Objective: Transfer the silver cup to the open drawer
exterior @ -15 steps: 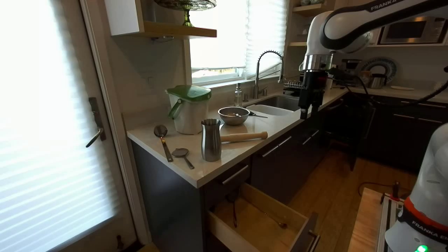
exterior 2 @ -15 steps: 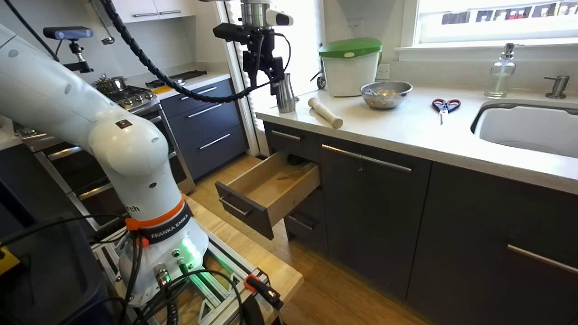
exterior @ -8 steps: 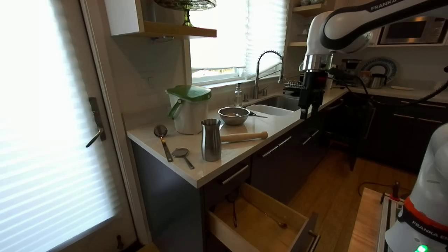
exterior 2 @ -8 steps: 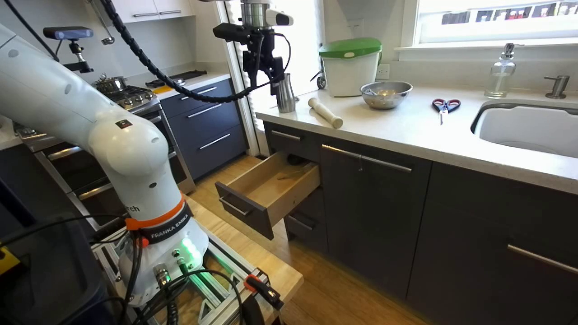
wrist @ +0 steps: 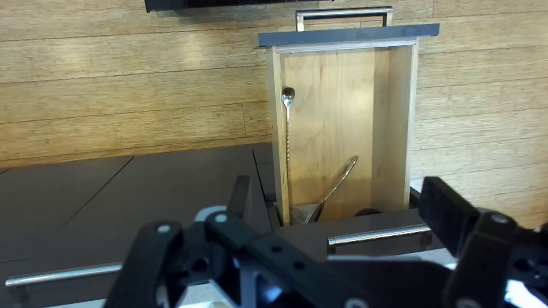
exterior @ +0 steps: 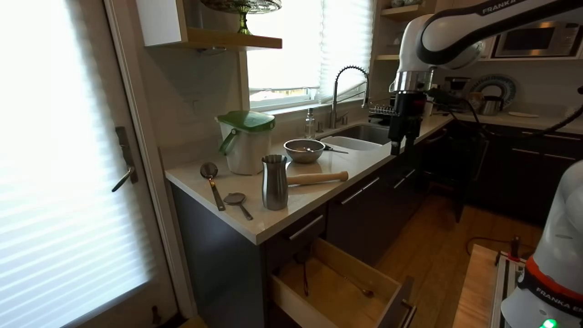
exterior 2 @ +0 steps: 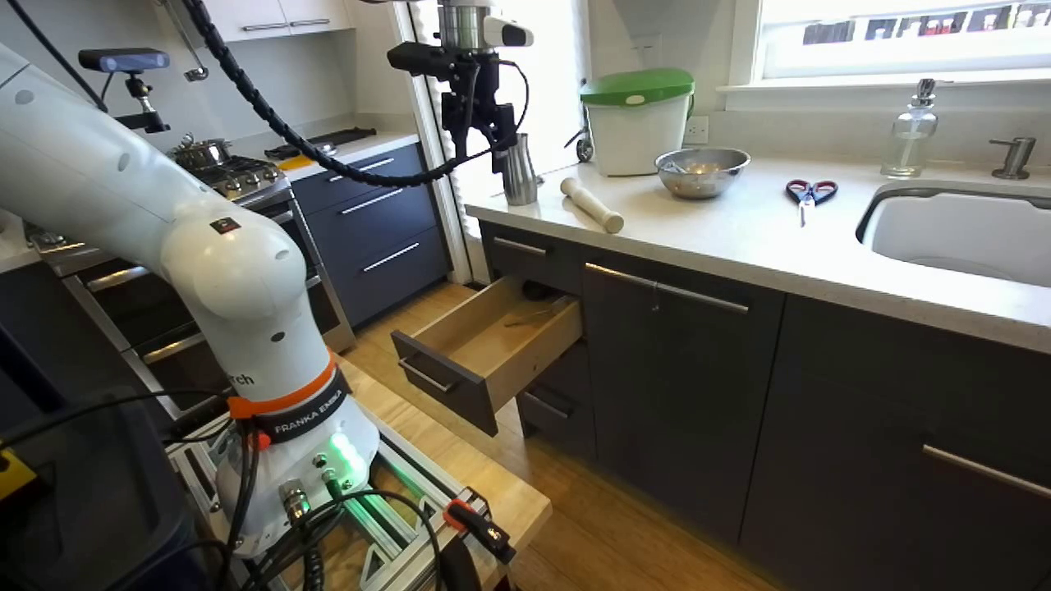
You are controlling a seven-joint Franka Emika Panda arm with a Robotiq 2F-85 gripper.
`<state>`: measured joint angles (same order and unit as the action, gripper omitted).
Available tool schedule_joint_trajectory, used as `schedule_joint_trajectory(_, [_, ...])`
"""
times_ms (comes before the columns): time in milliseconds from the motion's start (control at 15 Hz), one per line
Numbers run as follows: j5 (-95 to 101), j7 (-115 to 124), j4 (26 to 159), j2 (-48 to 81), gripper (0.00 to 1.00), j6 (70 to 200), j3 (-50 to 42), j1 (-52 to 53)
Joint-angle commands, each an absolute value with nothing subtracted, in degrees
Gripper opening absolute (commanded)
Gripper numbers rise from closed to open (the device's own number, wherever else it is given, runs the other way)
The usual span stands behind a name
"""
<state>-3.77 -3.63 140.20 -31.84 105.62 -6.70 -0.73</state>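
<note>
The silver cup (exterior: 275,184) stands upright on the counter near its front corner; in an exterior view its upper part is partly covered by a gripper finger (exterior 2: 520,180). It is out of view in the wrist view. The open drawer (exterior: 334,294) is pulled out below the counter and also shows in an exterior view (exterior 2: 472,341) and in the wrist view (wrist: 329,128). My gripper (exterior: 404,143) points down, higher than the counter and apart from the cup. In the wrist view its fingers (wrist: 336,199) are wide apart with nothing between them.
A long spoon (wrist: 287,128) and a strainer (wrist: 338,184) lie in the drawer. On the counter are a green-lidded jar (exterior: 246,146), a metal bowl (exterior: 304,151), a wooden pestle (exterior: 319,178), a ladle (exterior: 212,182), a small strainer (exterior: 236,200) and scissors (exterior 2: 809,195).
</note>
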Motion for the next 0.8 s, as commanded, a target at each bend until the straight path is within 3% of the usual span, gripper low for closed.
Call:
schedule_joint_trajectory(0, [-4.15, -4.01, 140.09, -31.76, 1.0, 105.46, -5.98, -1.6])
schedule_joint_trajectory(733, [-6.72, 9.23, 128.53, -23.21, 1.0, 105.53, 10.79, 6.96])
